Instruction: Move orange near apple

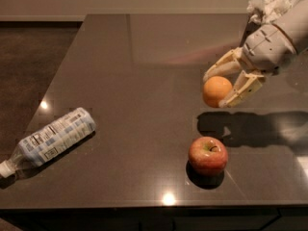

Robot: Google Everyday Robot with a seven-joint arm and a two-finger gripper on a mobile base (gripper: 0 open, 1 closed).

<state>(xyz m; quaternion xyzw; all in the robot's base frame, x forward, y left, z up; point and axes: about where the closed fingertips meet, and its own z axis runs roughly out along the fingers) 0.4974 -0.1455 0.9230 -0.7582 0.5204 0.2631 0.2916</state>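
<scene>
Two fruits are being dealt with, and only one is being carried: the orange (216,90) is being pinched between the fingers of the gripper (214,91), which is being held above the tabletop (134,81) at the right side, behind the apple (208,155). The orange is being held clear of the surface, judging by the shadow (250,126) being cast on the tabletop between it and the apple. The apple is being seen near the front edge, untouched, with its stem dimple turned upward. A bottle (50,138) is being seen lying on its side at the left front, well apart from both fruits.

As for progress, the pick-up is being counted as done, since the orange is being gripped in the air. The carrying is being judged as well under way: the orange is being held near the apple, but not yet beside it on the tabletop. What is being left to do is the lowering of the orange next to the apple without the apple being knocked, and the opening of the gripper without the orange being allowed to roll away.
</scene>
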